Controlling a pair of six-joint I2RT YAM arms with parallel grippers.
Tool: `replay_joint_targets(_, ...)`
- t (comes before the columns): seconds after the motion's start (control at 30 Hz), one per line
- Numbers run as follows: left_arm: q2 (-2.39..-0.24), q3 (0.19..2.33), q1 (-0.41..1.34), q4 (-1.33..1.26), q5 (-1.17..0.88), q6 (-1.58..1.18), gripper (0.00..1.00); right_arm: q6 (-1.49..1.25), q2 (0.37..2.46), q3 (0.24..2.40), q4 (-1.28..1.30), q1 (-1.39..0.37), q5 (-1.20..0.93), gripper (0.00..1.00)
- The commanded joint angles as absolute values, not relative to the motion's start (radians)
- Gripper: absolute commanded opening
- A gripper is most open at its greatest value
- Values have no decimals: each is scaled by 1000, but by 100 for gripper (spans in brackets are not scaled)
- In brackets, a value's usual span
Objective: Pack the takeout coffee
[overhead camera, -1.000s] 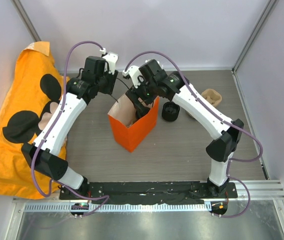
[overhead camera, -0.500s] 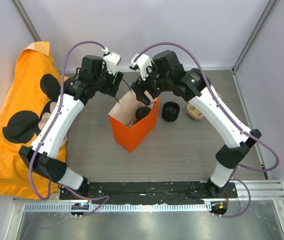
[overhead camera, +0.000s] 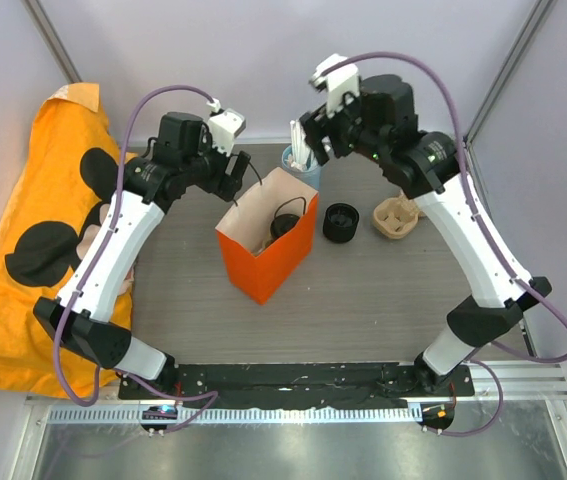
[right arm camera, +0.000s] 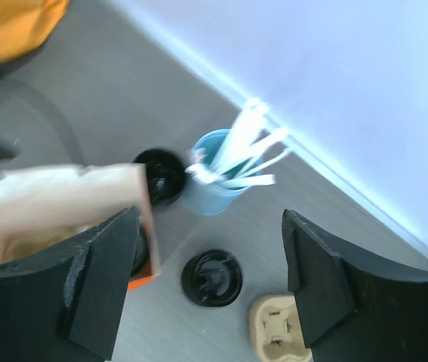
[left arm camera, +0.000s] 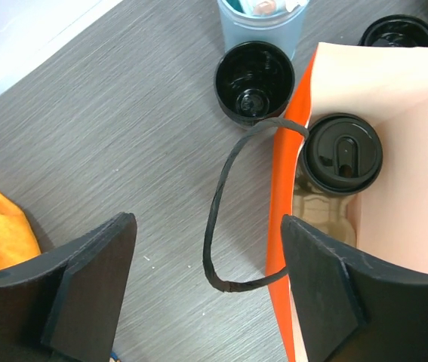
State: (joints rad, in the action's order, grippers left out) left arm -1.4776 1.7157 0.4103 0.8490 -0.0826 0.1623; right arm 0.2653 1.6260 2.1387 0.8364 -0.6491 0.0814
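Left end effector open and empty, over the bag's loop handle. Right end effector open and empty too, high over the back of the table.

- 1 lidded coffee cup stands inside the orange bag, apparently on a pulp tray.
- Still outside: 1 black lidded piece just right of the bag, 1 open black cup behind it, the blue cup of stirrers, and 1 pulp carrier.
- My read: partly packed.
- I can't tell if the lidded piece is a cup or a bare lid. The bag floor is mostly hidden and the right wrist view is blurred.
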Motion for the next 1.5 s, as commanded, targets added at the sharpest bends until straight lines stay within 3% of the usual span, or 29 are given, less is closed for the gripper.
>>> replay_joint_targets(0.0,-1430,1758,410,856,-126,179,85,129,1624,2071,652,-482,92,77)
replay_joint_targets(0.07,-1425,1759,410,862,-130,186,91,77,1643,2034,615,-401,22,74)
replay_joint_targets(0.1,-1421,1759,410,862,-132,186,99,66,1667,2022,606,-384,14,74)
replay_joint_targets(0.23,-1407,1756,411,867,-138,192,100,2,1727,1954,537,-324,-93,70)
replay_joint_targets(0.43,-1394,1761,410,882,-152,210,100,-129,1807,1862,401,-256,-311,53)
replay_joint_targets(0.8,-1388,1764,405,894,-160,221,100,-219,1916,1786,213,-249,-403,53)
replay_joint_targets(1.23,-1397,1773,393,900,-184,216,100,-210,2009,1801,176,-244,-402,53)
replay_joint_targets(1.47,-1401,1769,385,897,-192,212,100,-210,2025,1795,160,-244,-416,44)
